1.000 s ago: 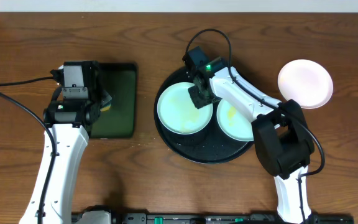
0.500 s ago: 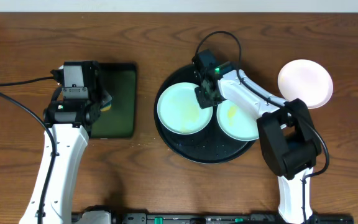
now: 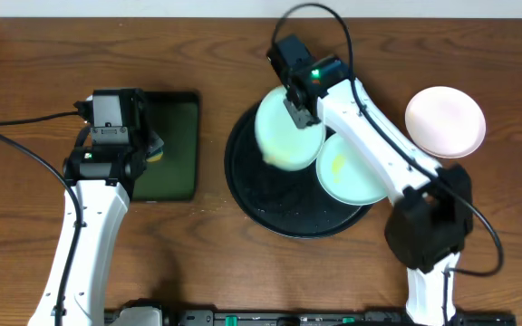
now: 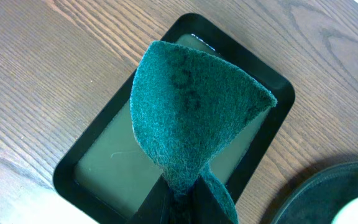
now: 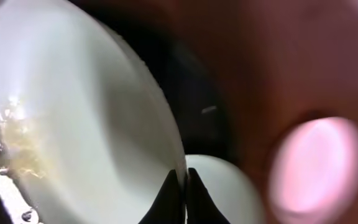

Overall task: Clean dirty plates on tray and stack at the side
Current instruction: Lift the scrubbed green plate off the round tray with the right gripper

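My right gripper (image 3: pixel 299 107) is shut on the rim of a pale mint plate (image 3: pixel 286 138), holding it tilted above the round black tray (image 3: pixel 265 195). In the right wrist view the fingers (image 5: pixel 183 180) pinch that plate (image 5: pixel 86 124), which has a yellowish smear on its left. A second smeared plate (image 3: pixel 347 172) lies on the tray's right side. A third, pinkish-white plate (image 3: pixel 445 120) rests on the table at the right. My left gripper (image 4: pixel 182 200) is shut on a green scouring pad (image 4: pixel 191 112) over the small rectangular tray (image 4: pixel 86 158).
The dark green rectangular tray (image 3: pixel 175 149) sits left of the round tray, with bare wood between them. The round tray's edge (image 4: pixel 337 193) shows at the lower right of the left wrist view. Cables trail across the table's back and far left.
My right gripper closed on the left plate's rim, then lifted and tilted it up off the tray toward the back. The left arm and pad stayed still.
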